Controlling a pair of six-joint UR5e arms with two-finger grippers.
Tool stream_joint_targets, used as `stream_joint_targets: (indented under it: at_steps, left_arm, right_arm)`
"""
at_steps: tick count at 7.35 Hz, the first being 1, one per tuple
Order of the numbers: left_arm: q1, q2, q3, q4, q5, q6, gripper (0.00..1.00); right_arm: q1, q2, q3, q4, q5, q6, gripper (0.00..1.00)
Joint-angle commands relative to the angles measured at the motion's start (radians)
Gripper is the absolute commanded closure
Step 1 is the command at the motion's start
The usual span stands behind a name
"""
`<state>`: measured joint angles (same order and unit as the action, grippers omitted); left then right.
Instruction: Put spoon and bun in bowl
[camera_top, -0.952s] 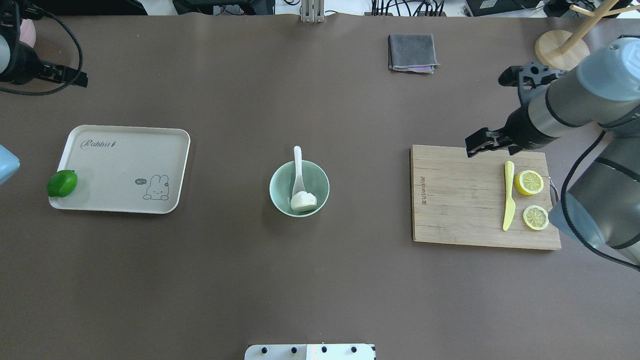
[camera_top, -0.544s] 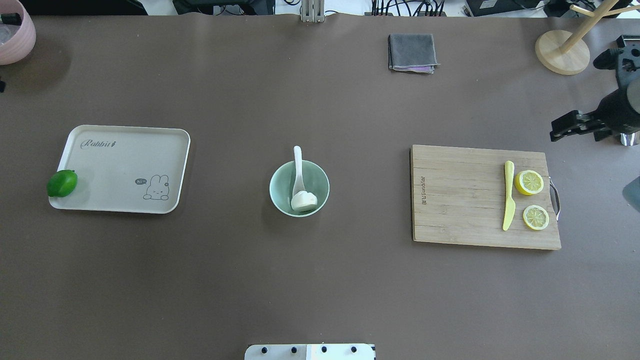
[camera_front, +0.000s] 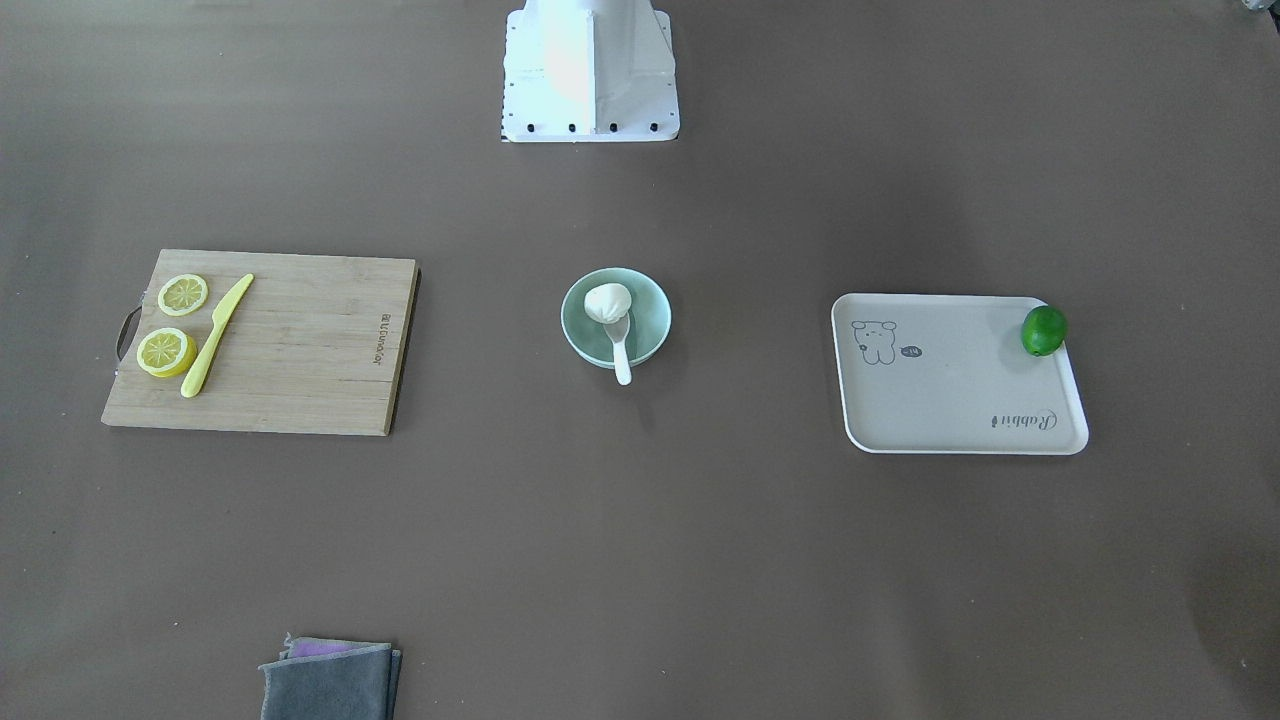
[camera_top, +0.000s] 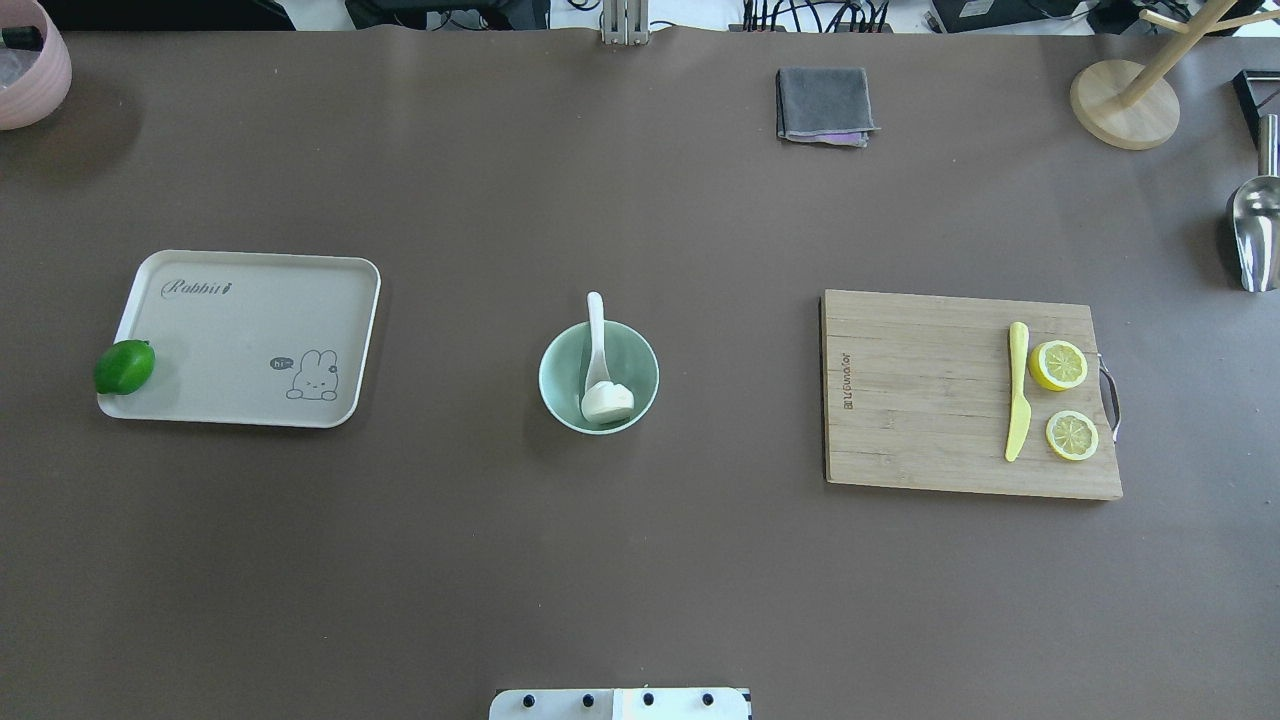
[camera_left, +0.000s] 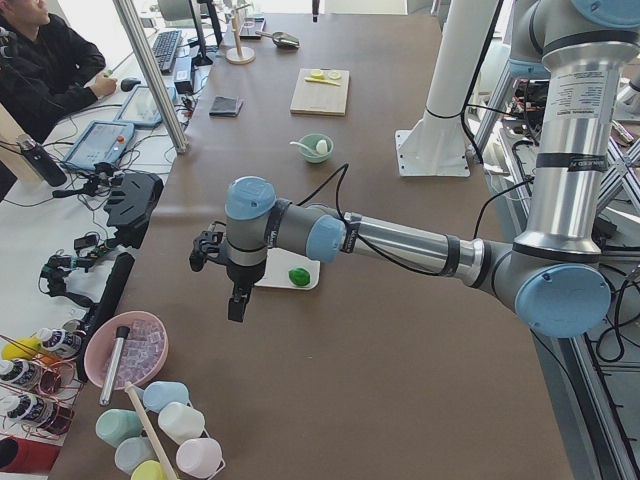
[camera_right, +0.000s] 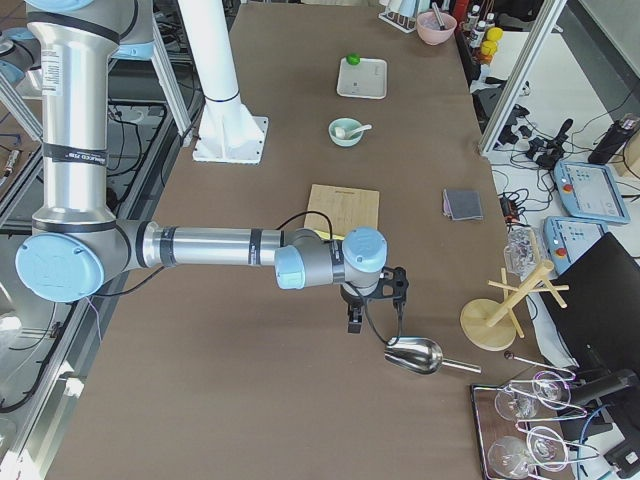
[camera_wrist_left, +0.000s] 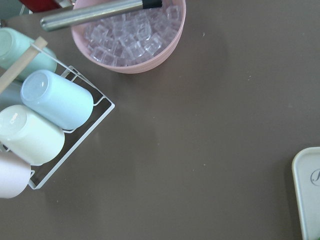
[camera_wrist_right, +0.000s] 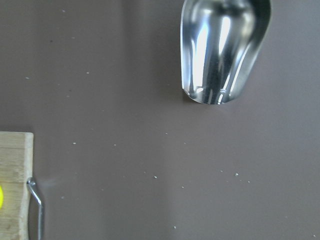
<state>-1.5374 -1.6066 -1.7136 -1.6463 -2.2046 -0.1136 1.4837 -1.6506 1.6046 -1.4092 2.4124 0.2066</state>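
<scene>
The pale mint-green bowl (camera_top: 642, 362) stands at the table's middle. The white bun (camera_top: 607, 402) lies inside it. The white spoon (camera_top: 596, 330) has its scoop in the bowl beside the bun and its handle sticking out over the far rim. The front-facing view shows the same bowl (camera_front: 652, 322), bun (camera_front: 607, 301) and spoon (camera_front: 621, 356). My left gripper (camera_left: 236, 303) shows only in the exterior left view, beyond the tray's end; I cannot tell whether it is open or closed. My right gripper (camera_right: 354, 322) shows only in the exterior right view, beside the metal scoop; I cannot tell whether it is open or closed.
A cream rabbit tray (camera_top: 240, 340) with a green lime (camera_top: 124, 366) lies left. A wooden board (camera_top: 920, 400) with a yellow-green knife (camera_top: 1017, 390) and two lemon halves lies right. A grey cloth (camera_top: 823, 105), metal scoop (camera_top: 1255, 230), pink ice bowl (camera_top: 25, 60) and cup rack (camera_wrist_left: 45, 125) sit at the edges.
Both arms have drawn back out of the overhead view, the right one away from the board towards the right edge. The bowl, spoon and bun have not moved.
</scene>
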Motion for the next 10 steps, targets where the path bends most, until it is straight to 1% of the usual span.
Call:
stream_joint_targets:
  at_steps: [1,2,3,4,5,6,8,10]
  left_arm:
    - [-0.004,0.053,0.003,-0.004,-0.036,-0.001,0.02]
    - [-0.003,0.053,0.003,-0.003,-0.049,-0.008,0.02]
    - [-0.001,0.045,0.009,-0.004,-0.049,-0.008,0.02]
    - [-0.001,0.043,0.005,-0.004,-0.049,-0.009,0.02]
    - [-0.001,0.043,-0.003,-0.004,-0.049,-0.008,0.02]
    - [-0.001,0.040,-0.006,-0.004,-0.049,-0.008,0.02]
    - [-0.001,0.034,-0.009,-0.003,-0.049,-0.008,0.02]
    - [0.000,0.033,-0.009,-0.001,-0.049,-0.006,0.02]
  right_arm:
    - [0.030,-0.038,-0.045,0.009,0.005,-0.016,0.00]
    - [0.039,-0.035,-0.026,-0.013,0.004,-0.003,0.00]
    - [0.047,-0.006,0.016,-0.122,-0.004,-0.003,0.00]
    - [0.052,0.029,0.103,-0.302,-0.036,-0.004,0.00]
    - [0.052,0.025,0.174,-0.370,-0.094,-0.012,0.00]
    - [0.052,0.012,0.182,-0.363,-0.091,-0.019,0.00]
    - [0.052,0.012,0.164,-0.349,-0.098,-0.125,0.00]
    - [0.052,0.017,0.163,-0.349,-0.099,-0.127,0.00]
